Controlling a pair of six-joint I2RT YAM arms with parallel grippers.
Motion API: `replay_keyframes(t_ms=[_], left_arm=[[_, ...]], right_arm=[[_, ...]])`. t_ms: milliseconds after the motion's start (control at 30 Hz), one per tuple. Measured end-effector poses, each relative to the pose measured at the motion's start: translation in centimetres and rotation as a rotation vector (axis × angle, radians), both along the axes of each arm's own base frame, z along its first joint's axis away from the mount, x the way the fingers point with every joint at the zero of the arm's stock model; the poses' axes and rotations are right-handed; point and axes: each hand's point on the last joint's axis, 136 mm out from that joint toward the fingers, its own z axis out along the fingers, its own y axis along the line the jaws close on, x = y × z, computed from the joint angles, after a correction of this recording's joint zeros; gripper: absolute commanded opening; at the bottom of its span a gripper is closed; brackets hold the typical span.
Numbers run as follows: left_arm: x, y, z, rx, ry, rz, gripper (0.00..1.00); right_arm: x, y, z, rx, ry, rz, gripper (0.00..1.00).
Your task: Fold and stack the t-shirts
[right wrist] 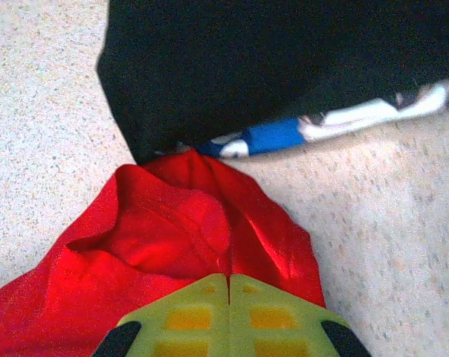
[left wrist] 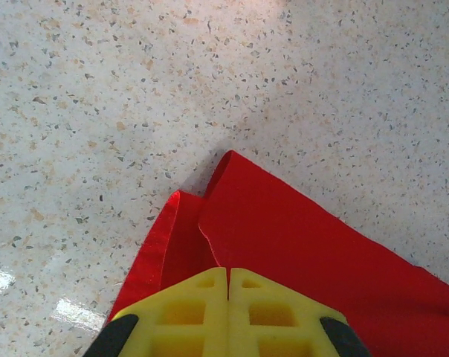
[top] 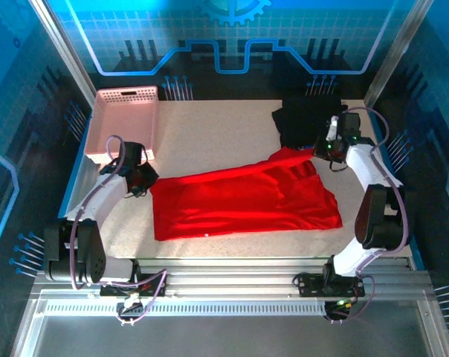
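Two pairs of fingers (left wrist: pixel 187 312) hide the red t-shirt's (top: pixel 247 201) pinched corners.

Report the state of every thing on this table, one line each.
red t-shirt: spread across the table, not yet folded up, pinched at both ends.
black shirt pile: folded, lying at the far right corner.
pink basket: upright at the far left corner.
left gripper: shut on the red t-shirt's left edge.
right gripper: shut on its bunched right end.
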Motion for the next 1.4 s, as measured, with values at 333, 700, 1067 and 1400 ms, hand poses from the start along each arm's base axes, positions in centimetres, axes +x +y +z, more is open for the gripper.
replay_keyframes(t_ms=[333, 700, 1067, 1400], left_arm=[[-1.0, 0.0, -1.3, 0.0, 0.038, 0.001, 0.0], [-4.1, -0.3, -4.2, -0.012, 0.145, 0.025, 0.0], [-5.3, -0.7, -5.7, 0.012, 0.206, 0.04, 0.0], [-7.6, -0.8, -7.2, 0.037, 0.291, 0.075, 0.55]], right_arm=[[-3.5, -0.7, -3.1, 0.049, 0.09, -0.072, 0.0], [-6.2, -0.9, -5.7, 0.074, 0.19, -0.133, 0.0], [-8.3, -1.3, -7.3, 0.065, 0.276, -0.185, 0.0], [-11.1, -3.2, -10.5, 0.038, 0.445, -0.29, 0.43]])
